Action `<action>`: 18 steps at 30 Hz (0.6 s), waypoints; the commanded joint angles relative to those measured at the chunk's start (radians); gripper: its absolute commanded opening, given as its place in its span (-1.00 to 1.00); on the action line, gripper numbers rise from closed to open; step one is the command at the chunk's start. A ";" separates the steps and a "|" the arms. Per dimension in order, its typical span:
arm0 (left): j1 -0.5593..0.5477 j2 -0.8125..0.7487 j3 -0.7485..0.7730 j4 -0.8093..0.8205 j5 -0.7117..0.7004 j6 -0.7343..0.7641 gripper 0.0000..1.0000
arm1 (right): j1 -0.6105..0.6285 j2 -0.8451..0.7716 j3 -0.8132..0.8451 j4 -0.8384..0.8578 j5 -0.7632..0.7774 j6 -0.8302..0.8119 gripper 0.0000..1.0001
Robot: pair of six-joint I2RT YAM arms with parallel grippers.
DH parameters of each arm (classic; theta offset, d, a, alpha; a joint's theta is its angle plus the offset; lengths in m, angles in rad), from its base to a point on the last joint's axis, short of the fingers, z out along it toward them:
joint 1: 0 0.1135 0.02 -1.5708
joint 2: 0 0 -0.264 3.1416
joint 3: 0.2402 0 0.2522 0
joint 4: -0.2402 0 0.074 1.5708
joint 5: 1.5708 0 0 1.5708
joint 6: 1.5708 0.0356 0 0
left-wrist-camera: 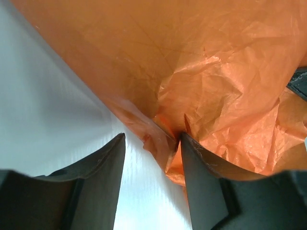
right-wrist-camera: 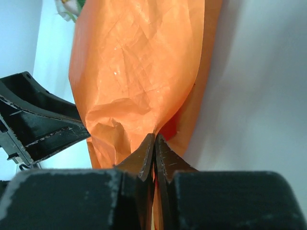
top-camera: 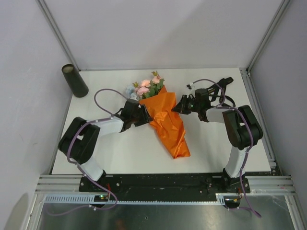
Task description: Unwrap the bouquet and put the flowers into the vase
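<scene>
bouquet (top-camera: 165, 117) is laid mid tabletop (top-camera: 120, 153), blooms twd far edge. its orange wrap (right-wrist-camera: 139, 62) is pinched at rt side by right jaws; left jaws are spread round wrap's left edge. vase (top-camera: 74, 80) is seen far-left.

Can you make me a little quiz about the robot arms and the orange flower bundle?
1. True or false: the flowers already stand in the vase.
2. What is the right gripper pinching? A) the vase B) the orange paper C) the flowers
3. Fill in: the vase is by the table's far ___ corner.

Key: 1 false; 2 B; 3 left.
</scene>
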 commanded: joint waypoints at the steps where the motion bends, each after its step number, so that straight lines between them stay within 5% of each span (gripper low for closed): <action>1: 0.002 0.055 0.113 0.068 -0.060 0.035 0.08 | -0.028 0.020 0.003 0.183 0.030 0.040 -0.90; 11: 0.019 0.026 0.189 0.022 -0.048 0.038 0.10 | -0.045 0.012 0.084 0.152 0.030 0.002 -0.91; 18: 0.020 -0.270 0.188 -0.243 -0.110 0.140 0.55 | -0.027 -0.064 0.081 0.073 -0.029 -0.021 -0.66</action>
